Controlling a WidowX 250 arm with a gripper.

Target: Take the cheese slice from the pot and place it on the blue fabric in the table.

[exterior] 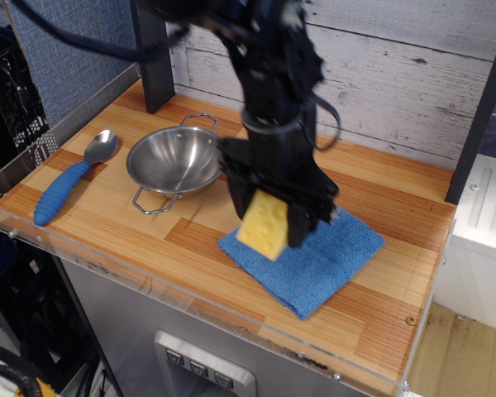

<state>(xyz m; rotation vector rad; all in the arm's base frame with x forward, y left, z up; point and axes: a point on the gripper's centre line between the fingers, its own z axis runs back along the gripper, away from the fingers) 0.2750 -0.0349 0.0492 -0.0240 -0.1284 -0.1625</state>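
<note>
My gripper (269, 217) is shut on the yellow cheese slice (263, 226), a holed wedge, and holds it in the air over the near left part of the blue fabric (314, 258). The black arm hides the towel's far left part. The steel pot (178, 161) stands empty to the left on the striped wooden table (397, 281), apart from the gripper.
A blue-handled metal spoon (70, 178) lies left of the pot near the table's left edge. A clear acrylic rim (149, 285) runs along the front edge. A grey plank wall (397, 74) stands behind, with a black post (153, 58) at the back left.
</note>
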